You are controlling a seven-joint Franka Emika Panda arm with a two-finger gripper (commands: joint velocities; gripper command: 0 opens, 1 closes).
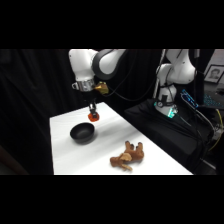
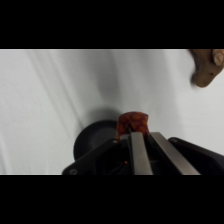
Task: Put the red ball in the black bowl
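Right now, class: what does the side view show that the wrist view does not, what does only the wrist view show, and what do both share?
Only the side view shows the arm's base, the table's edges, the whole plush toy and that the ball hangs above the table, just behind the bowl. Only the wrist view shows the tool's fingers closed on the red ball up close. Both share the ball, the black bowl, the toy and the white tabletop.
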